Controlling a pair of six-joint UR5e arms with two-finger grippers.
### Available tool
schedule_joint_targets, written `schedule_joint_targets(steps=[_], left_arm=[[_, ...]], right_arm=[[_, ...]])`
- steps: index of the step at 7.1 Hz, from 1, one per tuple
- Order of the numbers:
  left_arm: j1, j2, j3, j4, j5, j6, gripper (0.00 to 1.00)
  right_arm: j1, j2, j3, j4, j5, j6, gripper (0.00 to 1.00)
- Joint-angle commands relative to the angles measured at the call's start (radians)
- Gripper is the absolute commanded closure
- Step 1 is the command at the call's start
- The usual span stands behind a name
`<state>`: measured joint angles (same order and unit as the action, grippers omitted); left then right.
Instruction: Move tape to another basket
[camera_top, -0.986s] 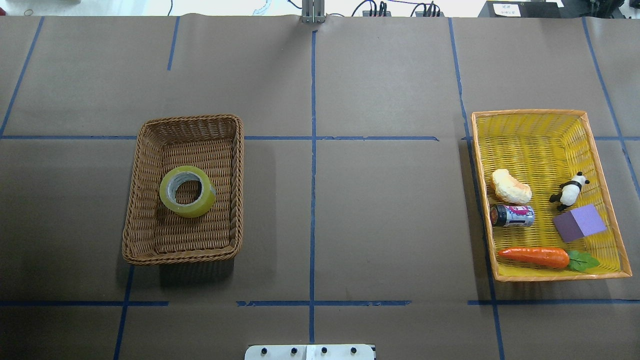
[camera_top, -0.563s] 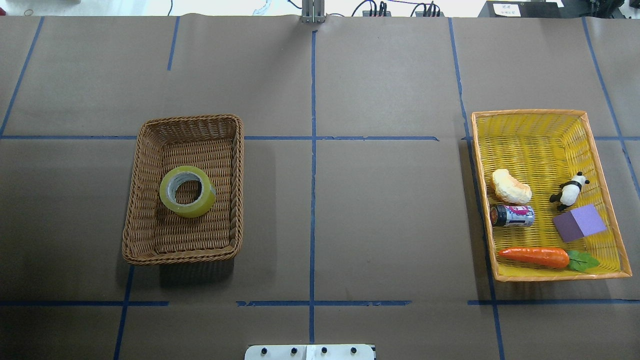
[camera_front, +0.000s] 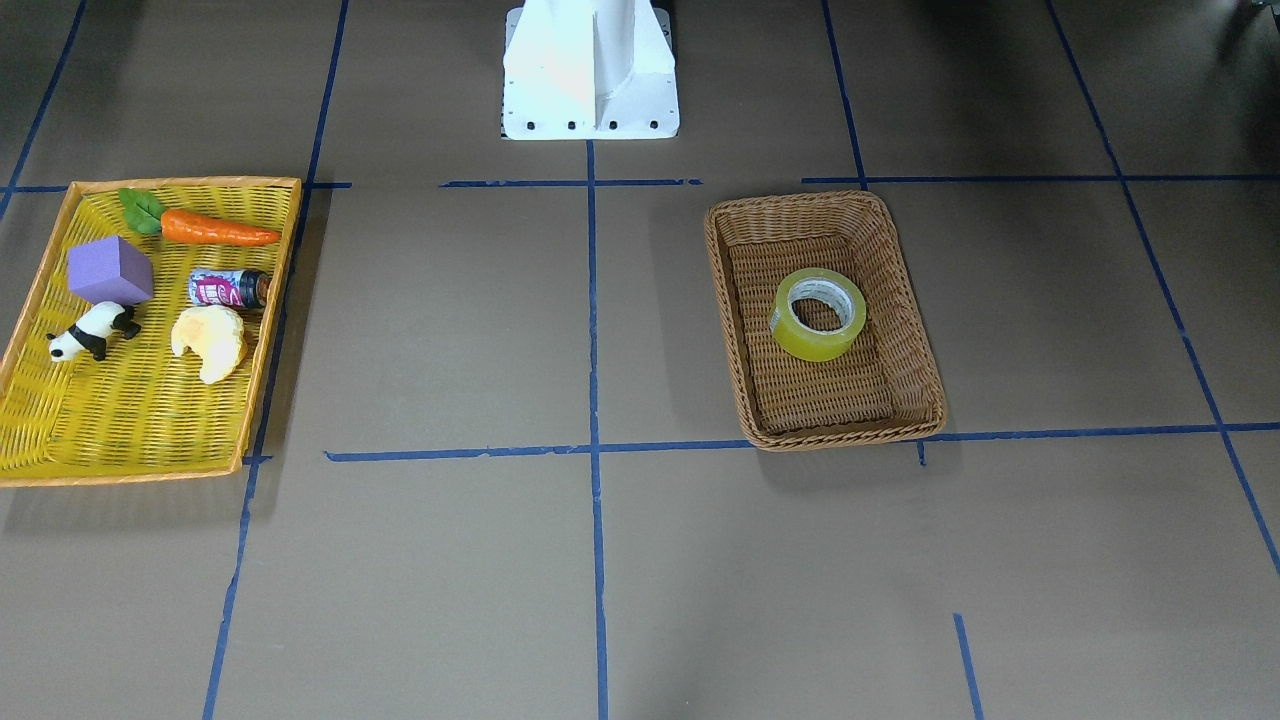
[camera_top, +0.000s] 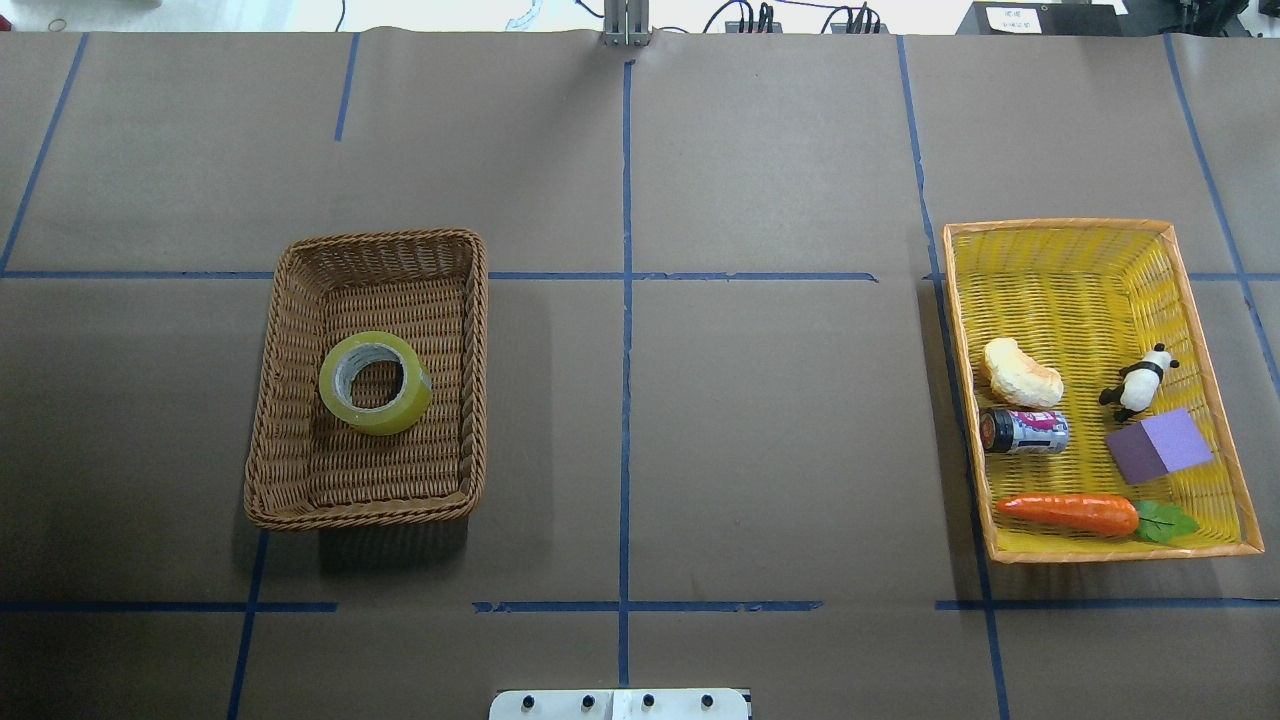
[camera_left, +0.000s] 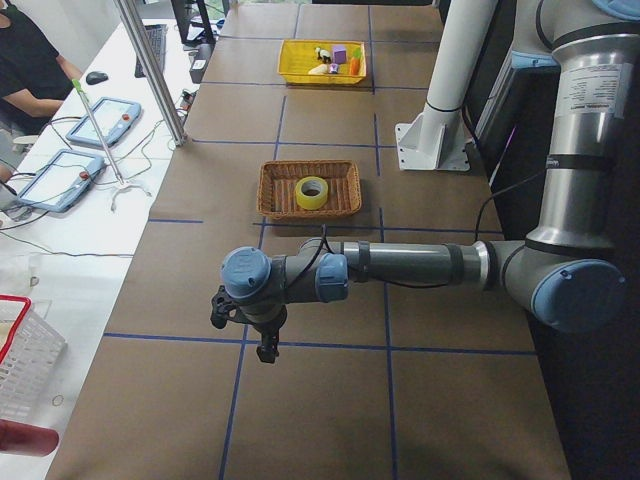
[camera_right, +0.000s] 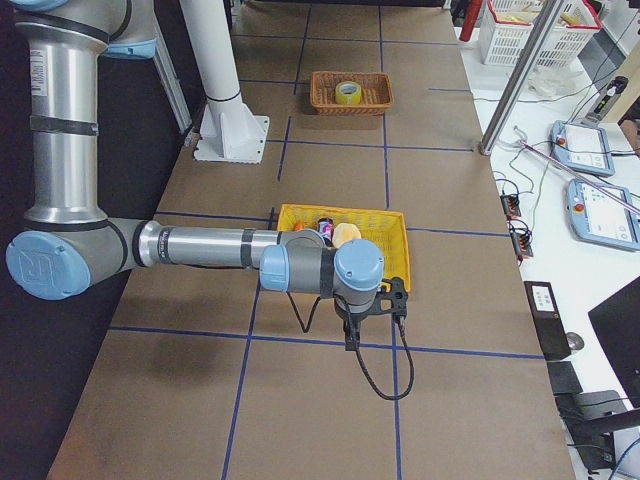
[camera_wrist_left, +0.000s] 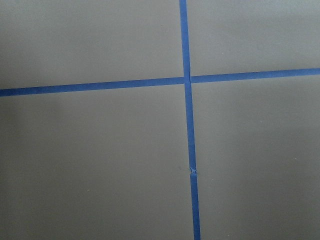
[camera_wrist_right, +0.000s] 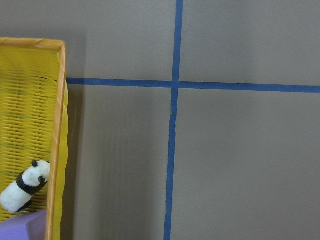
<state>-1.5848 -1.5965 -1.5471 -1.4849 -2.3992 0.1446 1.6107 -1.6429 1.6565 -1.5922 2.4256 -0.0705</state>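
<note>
The tape (camera_top: 375, 382) lies flat in the middle of the brown wicker basket (camera_top: 380, 237) on the table's left half. Both also show in the front-facing view, the tape (camera_front: 818, 314) inside the basket (camera_front: 800, 198). No gripper shows in those two views. My left gripper (camera_left: 262, 345) shows only in the exterior left view, hanging over the table's left end, well away from the basket (camera_left: 272, 190). My right gripper (camera_right: 356, 320) shows only in the exterior right view, just past the yellow tray (camera_right: 340, 212). Both are open.
The shallow yellow tray (camera_top: 1060, 226) on the right holds a carrot (camera_top: 1070, 512), a purple block (camera_top: 1160, 446), a toy panda (camera_top: 1138, 382), a small can (camera_top: 1025, 431) and a bread piece (camera_top: 1020, 373). Blue tape lines cross the brown table. The white robot base (camera_front: 590, 70) stands at the table's near middle edge.
</note>
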Motion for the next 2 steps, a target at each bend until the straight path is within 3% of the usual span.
schedule_joint_targets(steps=[1, 2], left_arm=[[0.0, -0.002, 0.001, 0.0, -0.002, -0.003, 0.0], [0.0, -0.002, 0.001, 0.0, -0.002, -0.003, 0.0]], right_arm=[[0.0, 0.0, 0.0, 0.0, 0.001, 0.0, 0.0], [0.0, 0.002, 0.0, 0.0, 0.0, 0.001, 0.0]])
